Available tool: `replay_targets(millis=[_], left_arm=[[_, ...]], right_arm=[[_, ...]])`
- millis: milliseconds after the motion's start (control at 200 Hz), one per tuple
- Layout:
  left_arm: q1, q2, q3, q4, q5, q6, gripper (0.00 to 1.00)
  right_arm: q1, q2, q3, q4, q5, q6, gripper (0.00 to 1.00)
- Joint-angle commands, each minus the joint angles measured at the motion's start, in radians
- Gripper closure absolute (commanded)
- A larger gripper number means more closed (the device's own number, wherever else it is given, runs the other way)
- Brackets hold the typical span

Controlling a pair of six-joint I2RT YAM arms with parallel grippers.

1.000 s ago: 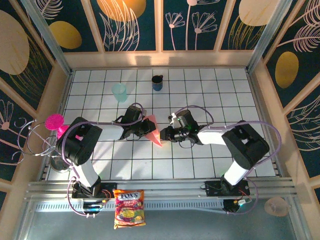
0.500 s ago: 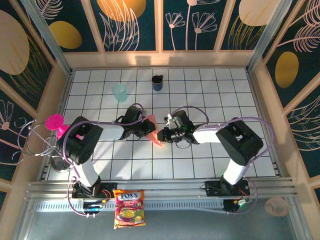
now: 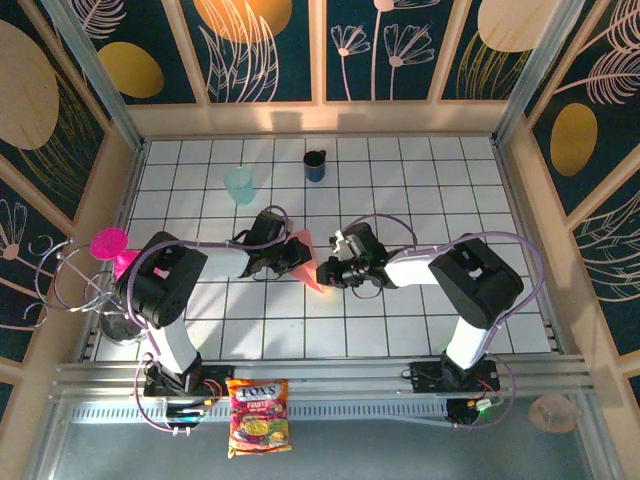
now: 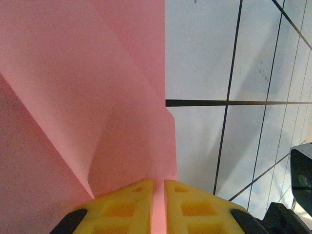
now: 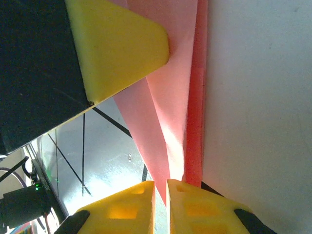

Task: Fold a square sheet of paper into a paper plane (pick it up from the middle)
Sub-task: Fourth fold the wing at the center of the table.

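Leftward a little since a second ago, the right arm has slid in, and the right end effector [image 3: 326, 272] has drawn its yellow fingers [image 5: 122, 204] almost together. They are still slightly open at the near, pointed end of the paper plane [image 3: 305, 262]. The left end effector [image 3: 288, 258] is slightly open at the paper's left side, with pink showing in the thin slit between its fingers [image 4: 122, 202]. The salmon-pink paper, creased into a narrow dart, sits mid-counter [image 3: 420, 190] between the two. A teal cup [image 3: 239, 185] and a dark mug [image 3: 315, 165] stand farther back, well apart from it.
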Motion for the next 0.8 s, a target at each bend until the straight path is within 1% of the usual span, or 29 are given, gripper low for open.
replay_targets(millis=[0,380,516,586,721,796], left_arm=[[0.001,0.022,0.021,-0.034,-0.025,0.020,0.85],[0.002,0.049,0.027,-0.043,-0.022,0.028,0.85],[0.002,0.054,0.023,-0.067,-0.037,0.033,0.85],[0.001,0.052,0.018,-0.078,-0.047,0.038,0.85],[0.002,0.050,0.015,-0.089,-0.055,0.044,0.85],[0.001,0.050,0.014,-0.089,-0.055,0.045,0.85]], right_arm=[[0.008,0.020,0.022,-0.024,0.014,-0.023,0.85],[0.011,0.044,0.020,-0.029,0.010,-0.024,0.85],[0.012,0.042,0.020,-0.039,0.017,-0.025,0.85],[0.009,0.017,0.026,-0.043,0.031,-0.026,0.85],[0.003,-0.092,0.026,-0.014,0.093,-0.018,0.85],[-0.004,-0.125,0.032,-0.011,0.119,-0.015,0.85]])
